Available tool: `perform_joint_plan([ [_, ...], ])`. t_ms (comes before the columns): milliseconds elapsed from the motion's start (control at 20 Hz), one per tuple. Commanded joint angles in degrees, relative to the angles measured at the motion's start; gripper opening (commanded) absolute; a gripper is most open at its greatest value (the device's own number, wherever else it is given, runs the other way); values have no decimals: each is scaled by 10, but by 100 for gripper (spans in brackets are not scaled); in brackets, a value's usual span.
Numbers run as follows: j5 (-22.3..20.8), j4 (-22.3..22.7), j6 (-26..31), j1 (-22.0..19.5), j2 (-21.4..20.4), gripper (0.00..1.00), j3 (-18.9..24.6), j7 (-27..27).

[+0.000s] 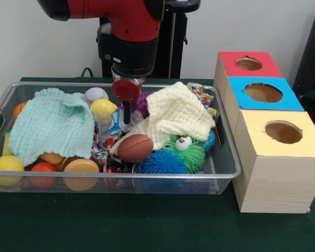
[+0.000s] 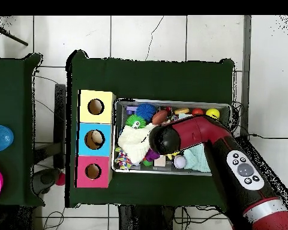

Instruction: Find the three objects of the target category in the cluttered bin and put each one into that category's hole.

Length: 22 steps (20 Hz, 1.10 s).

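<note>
So we've got the wire bin (image 1: 228,157) sitting on the green counter (image 1: 147,226), and it's properly stuffed. The gripper (image 1: 127,119) is down in the middle of the bin, between the yellow ball (image 1: 102,109) and the cream cloth (image 1: 176,115). We honestly can't tell if its fingers are clenched or released, since the red disc on the wrist and the clutter hide most of them.

Everything else is crowding that spot. The mint cloth (image 1: 52,128) is draped over the bin's left half in the front view, covering a pile of orange balls and a wooden puck (image 1: 81,167). A baseball (image 1: 96,94) pokes up just behind it. In front of the gripper lies a brown toy football (image 1: 135,147), touching the cream cloth's edge. Next to the football we see a blue spiky ball (image 1: 164,161) and a green fuzzy toy with googly eyes (image 1: 186,147), half tucked under that cloth.

Just beside the bin stands the wooden box row: red hole (image 1: 249,63), blue hole (image 1: 263,92), yellow hole (image 1: 283,132). From overhead, the arm (image 2: 230,159) covers much of the bin.
</note>
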Motion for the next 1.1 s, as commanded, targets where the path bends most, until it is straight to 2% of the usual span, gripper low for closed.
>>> perform_joint_plan([
  [50, -27, 15, -53, -10, 31, 100, -14, 15],
  [400, -62, -7, -105, -5, 52, 100, -23, 17],
  [600, -71, -17, -120, -4, 66, 100, -30, 16],
  [900, -77, -28, -142, -7, 66, 100, -26, 13],
  [950, -79, -27, -148, -10, 67, 0, -22, 8],
  [1100, -76, -24, -179, -14, 68, 0, -24, 41],
])
